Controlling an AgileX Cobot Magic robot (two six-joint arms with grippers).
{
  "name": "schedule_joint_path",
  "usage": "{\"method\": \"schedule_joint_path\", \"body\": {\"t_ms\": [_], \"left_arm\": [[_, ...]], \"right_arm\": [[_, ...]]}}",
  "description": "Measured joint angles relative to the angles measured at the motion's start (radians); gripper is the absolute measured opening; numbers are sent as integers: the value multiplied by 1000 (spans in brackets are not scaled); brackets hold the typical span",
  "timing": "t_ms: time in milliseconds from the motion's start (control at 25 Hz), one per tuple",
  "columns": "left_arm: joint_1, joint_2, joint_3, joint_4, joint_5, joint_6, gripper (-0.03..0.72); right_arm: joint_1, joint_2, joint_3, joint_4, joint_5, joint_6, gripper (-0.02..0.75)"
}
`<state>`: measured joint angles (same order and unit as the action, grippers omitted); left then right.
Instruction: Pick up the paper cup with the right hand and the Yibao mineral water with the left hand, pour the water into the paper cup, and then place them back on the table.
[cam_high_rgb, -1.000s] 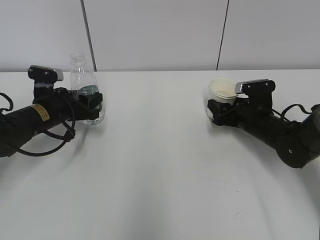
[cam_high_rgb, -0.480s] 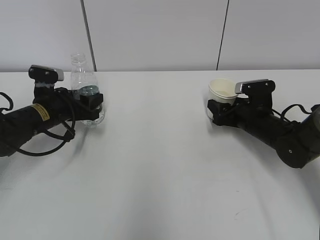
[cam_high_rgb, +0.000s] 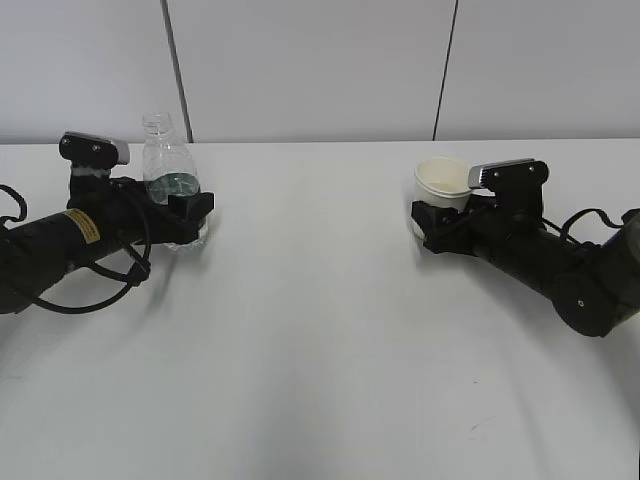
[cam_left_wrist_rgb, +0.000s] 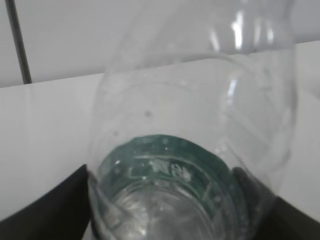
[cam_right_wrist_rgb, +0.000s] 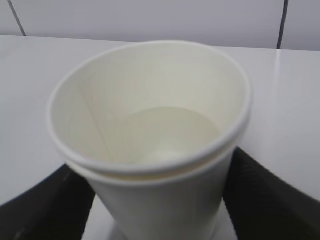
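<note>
The clear Yibao mineral water bottle (cam_high_rgb: 168, 175) with its dark green label stands upright and capless on the white table (cam_high_rgb: 320, 340) at the left. My left gripper (cam_high_rgb: 182, 215) lies low around its lower half. In the left wrist view the bottle (cam_left_wrist_rgb: 190, 125) fills the space between the black fingers (cam_left_wrist_rgb: 70, 205), which flank it, spread apart. At the right the white paper cup (cam_high_rgb: 443, 180) stands on the table between the jaws of my right gripper (cam_high_rgb: 432, 222). The right wrist view shows the cup (cam_right_wrist_rgb: 150, 125) with a thin gap to each finger (cam_right_wrist_rgb: 260, 200).
A grey panelled wall (cam_high_rgb: 320, 60) runs behind the table's far edge. Both forearms rest low over the table, the left one with its yellow sticker (cam_high_rgb: 82, 228) and looped cables.
The left fingers have spread wider and the bottle has settled a little lower and more upright. The right fingers have opened slightly and the cup has shifted a touch to the left.
</note>
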<state>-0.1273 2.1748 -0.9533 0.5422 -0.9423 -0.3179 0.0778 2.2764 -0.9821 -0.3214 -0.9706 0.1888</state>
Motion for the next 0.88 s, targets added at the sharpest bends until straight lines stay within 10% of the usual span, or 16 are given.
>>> {"method": "schedule_joint_path", "body": {"t_ms": [880], "left_arm": [[0,0,0,-3,0,0,519]], "right_arm": [[0,-21,54,12,-20,0,603]]}}
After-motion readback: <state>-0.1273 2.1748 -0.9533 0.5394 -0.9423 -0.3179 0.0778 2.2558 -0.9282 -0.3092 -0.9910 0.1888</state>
